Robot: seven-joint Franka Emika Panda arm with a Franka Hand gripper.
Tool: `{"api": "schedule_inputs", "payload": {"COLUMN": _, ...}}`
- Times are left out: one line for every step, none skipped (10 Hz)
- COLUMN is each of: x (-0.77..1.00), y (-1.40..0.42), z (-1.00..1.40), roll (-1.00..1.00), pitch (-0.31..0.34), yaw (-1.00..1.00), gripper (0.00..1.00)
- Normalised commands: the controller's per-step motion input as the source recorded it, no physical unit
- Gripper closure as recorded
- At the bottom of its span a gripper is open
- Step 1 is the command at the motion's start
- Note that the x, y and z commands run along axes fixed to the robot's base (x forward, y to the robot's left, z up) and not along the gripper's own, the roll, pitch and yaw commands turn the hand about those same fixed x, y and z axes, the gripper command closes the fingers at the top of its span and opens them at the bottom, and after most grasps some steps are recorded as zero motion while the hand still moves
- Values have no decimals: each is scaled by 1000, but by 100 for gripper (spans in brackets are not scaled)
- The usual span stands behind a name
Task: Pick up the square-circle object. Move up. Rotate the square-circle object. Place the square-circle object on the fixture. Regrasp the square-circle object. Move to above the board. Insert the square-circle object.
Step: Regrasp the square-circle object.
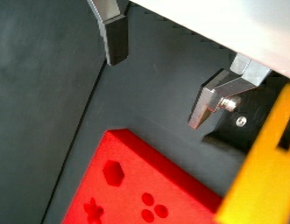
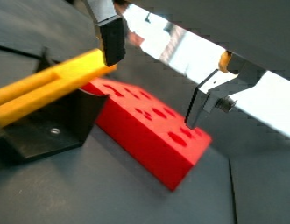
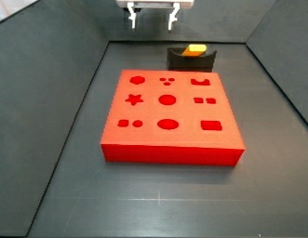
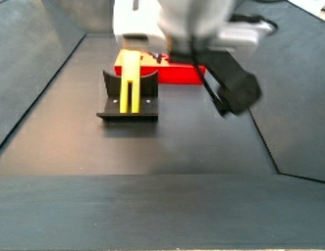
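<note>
We see our hand empty, fingers apart, top of frame | peg rests in fixture for a new grip | board waits mid-frame

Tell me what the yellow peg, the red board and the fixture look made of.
Square-circle object: likely plastic, uniform yellow-orange, smooth with a soft sheen. Board: probably matte moulded or printed plastic, even red with crisp cut-outs. Fixture: dark and matte with a screw head, metal or plastic, unclear. The pincer hangs open above them, holding nothing; its fingers look like bare metal.

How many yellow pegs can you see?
1. The square-circle object lies on the fixture, beside the board. The end effector hangs open above, holding nothing. Others might be hidden.
</note>
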Motion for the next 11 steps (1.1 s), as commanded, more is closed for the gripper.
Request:
{"api": "schedule_inputs", "payload": {"x": -97, "y": -1000, "z": -103, "roll": 820, "pitch": -28, "yaw": -1000, "gripper": 0}}
{"api": "schedule_inputs", "payload": {"x": -113, "y": -1000, "z": -77, "roll": 812, "pitch": -69, "yaw": -1000, "gripper": 0}}
{"api": "schedule_inputs", "payload": {"x": -105, "y": -884, "z": -41, "roll": 811, "pitch": -99, "yaw": -1000, "gripper": 0}}
{"api": "schedule_inputs", "payload": {"x": -85, "y": -685, "z": -21, "roll": 806, "pitch": -131, "yaw": -1000, "gripper": 0}}
{"api": "schedule_inputs", "payload": {"x": -66, "y": -476, "z": -11, "roll": 800, "pitch": -160, "yaw": -1000, "gripper": 0}}
{"api": "schedule_inputs", "payload": {"x": -55, "y": -332, "z": -7, "roll": 795, "pitch": -178, "yaw": -1000, "gripper": 0}}
{"api": "schedule_inputs", "payload": {"x": -39, "y": -46, "z": 8, "roll": 777, "pitch": -218, "yaw": -1000, "gripper": 0}}
{"api": "schedule_inputs", "payload": {"x": -34, "y": -30, "z": 4, "roll": 770, "pitch": -231, "yaw": -1000, "gripper": 0}}
{"api": "schedule_inputs", "payload": {"x": -37, "y": -45, "z": -2, "roll": 761, "pitch": -261, "yaw": -1000, "gripper": 0}}
{"api": "schedule_inputs", "payload": {"x": -45, "y": -26, "z": 12, "roll": 752, "pitch": -288, "yaw": -1000, "gripper": 0}}
{"api": "schedule_inputs", "payload": {"x": -50, "y": -23, "z": 12, "roll": 743, "pitch": -306, "yaw": -1000, "gripper": 0}}
